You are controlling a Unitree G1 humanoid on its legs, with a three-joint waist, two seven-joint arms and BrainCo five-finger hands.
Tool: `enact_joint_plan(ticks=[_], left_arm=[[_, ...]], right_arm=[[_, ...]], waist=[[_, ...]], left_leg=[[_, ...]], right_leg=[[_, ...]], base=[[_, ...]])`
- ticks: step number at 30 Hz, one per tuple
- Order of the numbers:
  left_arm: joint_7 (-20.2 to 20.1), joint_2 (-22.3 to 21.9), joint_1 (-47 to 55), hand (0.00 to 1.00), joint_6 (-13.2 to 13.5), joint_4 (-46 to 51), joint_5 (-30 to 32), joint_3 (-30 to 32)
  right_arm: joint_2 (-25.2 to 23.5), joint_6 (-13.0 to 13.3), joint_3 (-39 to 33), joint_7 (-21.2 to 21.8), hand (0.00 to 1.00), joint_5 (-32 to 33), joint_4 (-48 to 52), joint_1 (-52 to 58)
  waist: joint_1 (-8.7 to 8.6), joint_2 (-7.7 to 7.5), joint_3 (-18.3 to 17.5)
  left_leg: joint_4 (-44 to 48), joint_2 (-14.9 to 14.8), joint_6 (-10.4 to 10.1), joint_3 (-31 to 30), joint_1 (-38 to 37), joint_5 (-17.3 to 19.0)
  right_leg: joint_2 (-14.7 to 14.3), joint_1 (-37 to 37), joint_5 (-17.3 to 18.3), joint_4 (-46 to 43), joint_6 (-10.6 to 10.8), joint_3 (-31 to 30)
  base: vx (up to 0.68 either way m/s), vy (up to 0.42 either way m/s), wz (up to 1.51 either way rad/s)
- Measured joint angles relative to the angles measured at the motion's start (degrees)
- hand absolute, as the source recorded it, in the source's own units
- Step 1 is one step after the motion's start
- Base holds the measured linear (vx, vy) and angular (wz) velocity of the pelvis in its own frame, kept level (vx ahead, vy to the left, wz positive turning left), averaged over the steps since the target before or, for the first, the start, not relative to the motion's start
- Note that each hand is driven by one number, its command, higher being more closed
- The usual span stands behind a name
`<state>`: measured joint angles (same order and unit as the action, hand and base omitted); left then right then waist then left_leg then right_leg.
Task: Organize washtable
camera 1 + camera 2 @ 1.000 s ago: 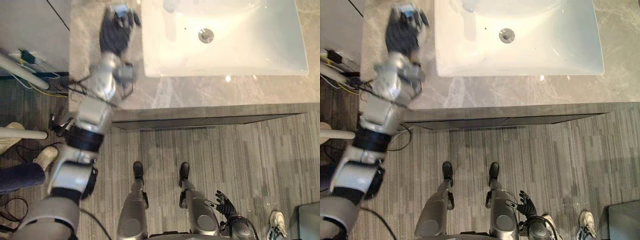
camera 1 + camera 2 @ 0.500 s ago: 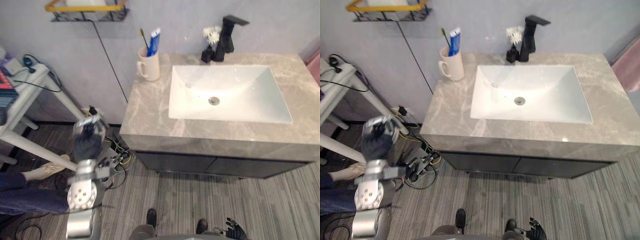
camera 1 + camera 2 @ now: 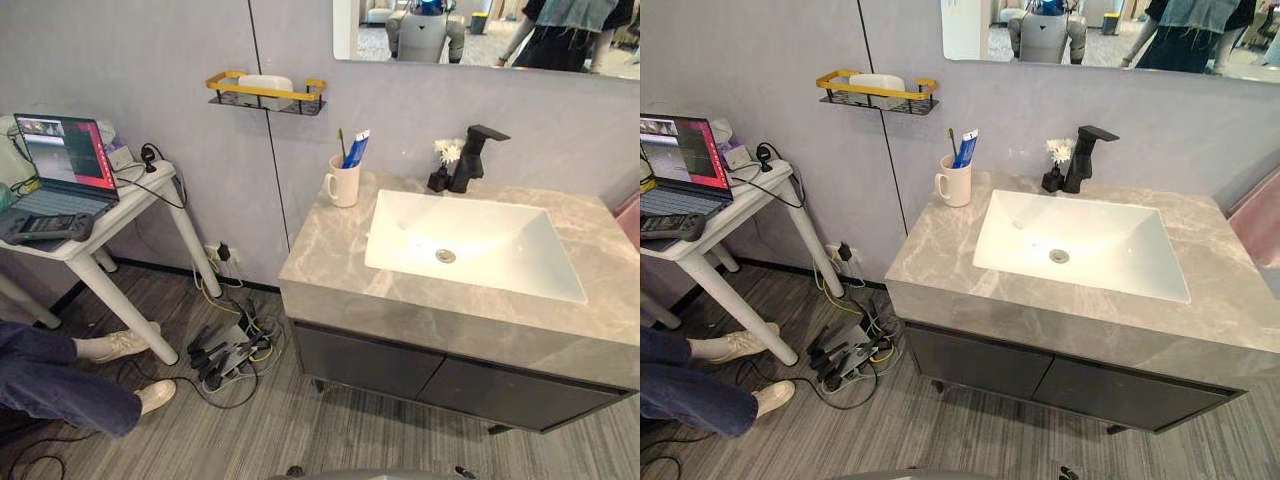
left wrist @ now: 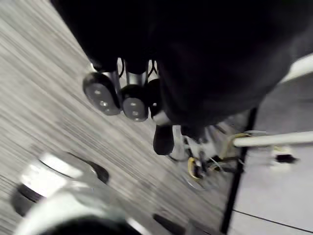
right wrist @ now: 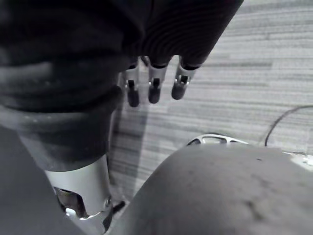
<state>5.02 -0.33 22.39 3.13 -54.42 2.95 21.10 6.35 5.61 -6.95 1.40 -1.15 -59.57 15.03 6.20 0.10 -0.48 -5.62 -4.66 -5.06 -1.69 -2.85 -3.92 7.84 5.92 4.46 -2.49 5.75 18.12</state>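
Eye views: high, well back from washtable (image 3: 330, 265), facing its front, angled down; share washtable, side table (image 3: 90, 235) left of it. Left wrist view: close along left hand (image 4: 122, 98), toward floor (image 4: 39, 73). Right wrist view: likewise along right hand (image 5: 151, 83).

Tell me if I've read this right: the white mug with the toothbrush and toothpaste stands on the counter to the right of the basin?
Not quite. The white mug with the toothbrush and toothpaste stands on the counter to the left of the basin, not the right, as the left eye view shows.
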Motion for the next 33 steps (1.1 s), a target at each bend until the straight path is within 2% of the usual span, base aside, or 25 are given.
enact_joint_plan(ticks=[2,5,18,20,21,24,25,26,27,28,29,30,31,33], left_arm=[[-0.1,0.5,-1.1,0.00,-1.2,-1.7,0.0,-0.1],[-0.1,0.8,-2.4,0.00,-1.5,-2.4,-0.2,-0.4],[0.0,2.2,-6.0,0.00,-0.7,-3.3,-1.3,-3.2],[0.1,2.5,-7.7,0.00,-0.6,-3.6,-1.3,-3.2],[0.2,2.3,-8.2,0.00,-0.4,-3.5,-1.4,-3.2],[0.4,1.9,-8.6,0.00,-0.3,-3.5,-2.3,-2.1],[0.5,1.5,-8.2,0.00,-0.3,-3.5,-2.3,-1.7],[0.6,1.1,-7.5,0.00,-0.3,-3.5,-2.3,-1.6],[0.8,0.5,-7.1,0.00,-0.2,-3.5,-2.3,-1.7],[1.1,0.4,-7.4,0.00,-0.1,-3.5,-2.3,-2.7],[1.1,0.8,-7.8,0.00,0.0,-3.5,-2.2,-3.0],[1.0,2.2,-8.4,0.00,0.1,-3.3,-2.2,-3.6],[1.1,3.1,-8.6,0.00,0.1,-2.8,-2.1,-4.5],[0.9,4.2,-8.5,0.00,0.1,-2.8,-1.8,-6.0]], right_arm=[[0.0,0.0,-0.1,0.0,0.00,-0.1,-0.1,-0.7],[0.0,-0.6,-0.1,0.0,0.00,0.0,-1.0,-1.6],[0.3,-1.1,0.0,-0.1,0.00,-0.1,-4.6,-4.6],[0.3,-1.1,0.0,-0.1,0.00,-0.1,-4.6,-5.7],[0.6,-1.1,0.0,-0.1,0.00,-0.2,-4.7,-6.3],[1.1,-1.0,-0.7,-0.6,0.00,-0.5,-4.3,-8.4],[1.1,-1.0,-1.5,-1.0,0.00,-0.5,-4.3,-8.4],[1.3,-1.0,-1.7,-1.3,0.00,-0.5,-4.2,-8.2],[1.5,-1.0,-1.8,-1.3,0.00,-0.4,-4.1,-8.1],[1.6,-1.1,-2.3,-1.2,0.00,-0.5,-3.3,-7.9],[1.1,-1.2,-2.9,-1.2,0.00,-0.6,-2.7,-7.9],[-0.3,-1.3,-3.7,-1.1,0.00,-0.9,-1.5,-7.2],[-1.1,-1.3,-4.0,-1.1,0.00,-1.2,-0.4,-6.3],[-1.9,-1.6,-4.3,-1.2,0.00,-1.2,0.6,-5.3]], waist=[[-1.23,0.04,0.0],[-2.21,0.01,0.0],[-2.42,-0.25,1.1],[-2.61,-1.17,2.4],[-2.45,-0.35,3.2],[-2.28,-0.21,5.9],[-2.24,0.17,6.0],[-2.53,0.71,5.9],[-2.70,1.22,5.7],[-3.68,1.96,5.3],[-4.23,2.19,5.0],[-4.38,-0.08,5.0],[-4.40,-1.10,5.2],[-4.00,-1.63,5.7]], left_leg=[[-0.1,0.1,0.0,-0.1,0.0,0.0],[-0.2,0.3,-0.2,-0.3,0.0,-0.1],[0.7,0.9,0.1,-1.7,1.5,-0.3],[6.8,1.2,0.2,-2.6,5.8,2.0],[10.9,0.8,0.3,-2.5,8.2,3.9],[24.5,-0.6,0.1,-4.7,13.8,10.8],[29.4,-0.6,-0.5,-6.9,14.7,13.2],[34.9,-0.7,-2.0,-9.6,14.9,15.8],[36.3,-0.8,-3.2,-10.8,14.8,17.1],[35.2,-0.8,-2.6,-10.9,14.9,20.6],[34.8,0.0,-1.3,-10.5,15.4,21.3],[34.3,1.9,-1.0,-8.7,16.4,20.9],[34.4,2.9,-0.3,-7.4,16.6,20.8],[34.9,3.9,2.3,-3.8,15.9,21.1]], right_leg=[[0.2,-0.1,0.0,0.2,0.0,-0.1],[0.1,-0.1,0.0,0.4,0.0,-0.3],[0.3,-0.3,-0.2,0.7,0.3,1.2],[0.5,-1.5,-0.2,0.0,0.2,2.1],[0.5,-2.4,-0.3,-0.6,0.1,1.9],[0.1,-5.0,-0.8,-2.7,-0.5,-1.1],[0.0,-5.6,-0.9,-3.5,-0.3,-2.8],[0.0,-6.1,-1.3,-4.0,0.4,-4.9],[0.0,-6.5,-1.7,-4.0,1.0,-6.1],[0.2,-8.4,-2.4,-4.3,1.9,-7.8],[0.8,-9.4,-2.6,-4.5,2.0,-8.2],[3.2,-11.7,-3.2,-5.0,2.1,-9.0],[4.6,-12.8,-3.5,-5.8,1.8,-9.1],[6.8,-13.7,-4.3,-7.3,-0.4,-8.4]], base=[[0.00,0.000,0.00],[0.01,0.000,-0.01],[0.03,-0.006,0.06],[-0.07,0.009,0.19],[-0.09,0.029,-0.11],[-0.12,0.077,-0.60],[-0.05,0.164,-1.01],[-0.06,0.206,-0.99],[-0.09,0.272,-1.02],[-0.10,0.325,-0.62],[-0.14,0.393,-0.60],[-0.11,0.318,-0.45],[-0.11,0.278,-0.65],[-0.09,0.227,-0.61]])
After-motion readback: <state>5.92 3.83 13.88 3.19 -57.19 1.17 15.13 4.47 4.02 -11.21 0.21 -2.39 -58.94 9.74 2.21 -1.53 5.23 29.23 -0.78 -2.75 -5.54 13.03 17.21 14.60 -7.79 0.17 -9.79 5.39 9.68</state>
